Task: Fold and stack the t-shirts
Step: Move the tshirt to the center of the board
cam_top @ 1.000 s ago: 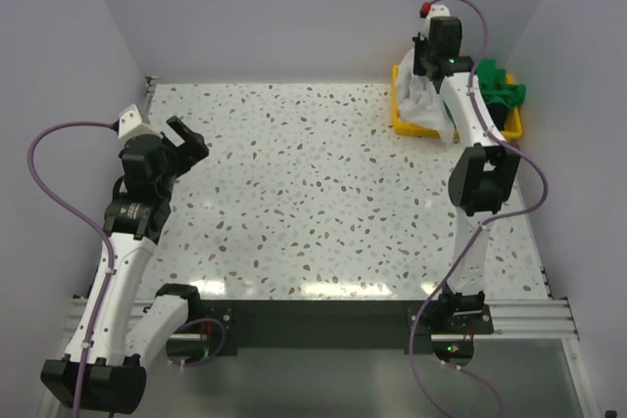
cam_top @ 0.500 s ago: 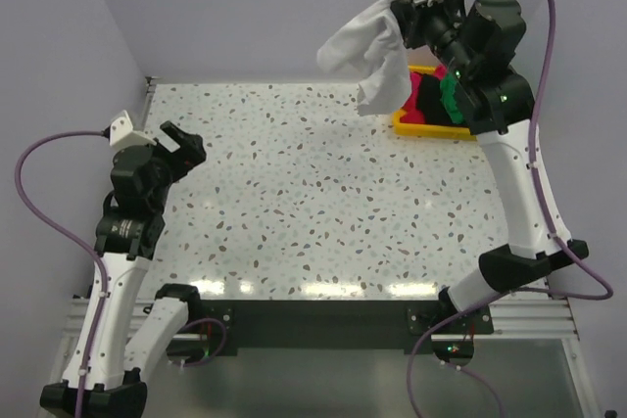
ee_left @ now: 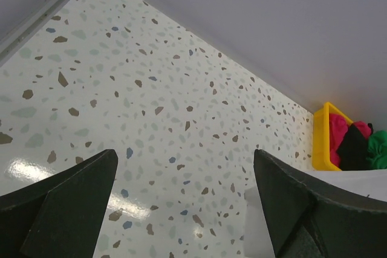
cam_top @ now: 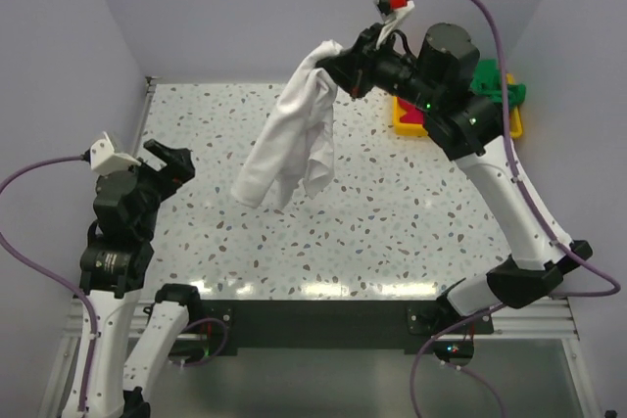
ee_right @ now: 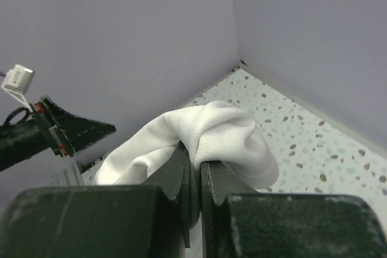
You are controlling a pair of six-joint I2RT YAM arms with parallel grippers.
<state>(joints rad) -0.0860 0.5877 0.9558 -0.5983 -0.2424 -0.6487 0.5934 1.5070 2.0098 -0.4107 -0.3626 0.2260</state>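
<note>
My right gripper [cam_top: 331,62] is clamped on a bunched fold of the white t-shirt [cam_top: 292,136], raised high and to the left of the yellow bin [cam_top: 401,116]. In the right wrist view, cloth bulges over both sides of my closed fingers [ee_right: 175,170]. The shirt hangs in a long loose drape over the speckled table [cam_top: 392,227], on the side of the bin facing my left arm. I cannot tell whether its lowest edge touches the tabletop.

My left gripper [cam_top: 172,156] is well apart from the bin, across the table, with its jaws spread wide and nothing between them.

In the bin lie the green t-shirt [ee_left: 378,149], the magenta-pink t-shirt [ee_left: 338,132] and the black t-shirt [ee_left: 354,147]. From above, my right arm crosses the bin and hides much of it.
</note>
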